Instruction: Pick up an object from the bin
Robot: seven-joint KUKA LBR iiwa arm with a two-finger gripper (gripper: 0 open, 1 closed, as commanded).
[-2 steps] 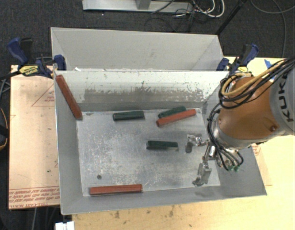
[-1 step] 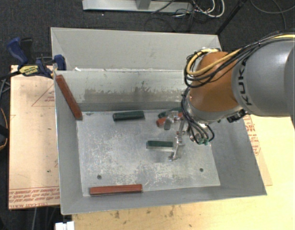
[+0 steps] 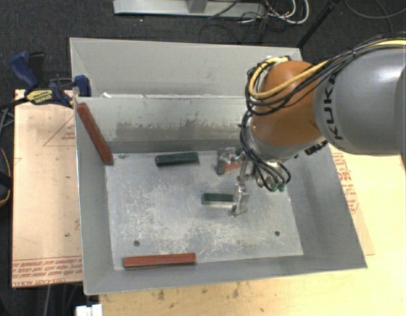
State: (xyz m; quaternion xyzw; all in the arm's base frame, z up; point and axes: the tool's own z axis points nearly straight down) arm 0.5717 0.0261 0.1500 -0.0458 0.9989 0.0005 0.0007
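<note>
We see the arm (image 3: 368,104) reaching in from the right, its orange cover (image 3: 285,110) and looped cables (image 3: 269,78) hanging over the right half of the grey metal bin (image 3: 190,232). The gripper (image 3: 237,206) is low over the bin floor, a little right of centre. Its tip sits at the right end of a small dark green block (image 3: 217,198), which lies flat, with its long side running left to right. From this angle the tip appears to touch that end, though we are not sure of the contact. We cannot tell whether the gripper is released or clenched, because the wrist hides much of it.

A longer dark green block (image 3: 176,158) lies flat farther back and to the left, near the far wall and well apart from the gripper. A red-brown bar (image 3: 159,260) lies along the near edge of the floor, left of centre. A second red-brown bar (image 3: 94,133) leans tilted against the left wall at the far left corner.
</note>
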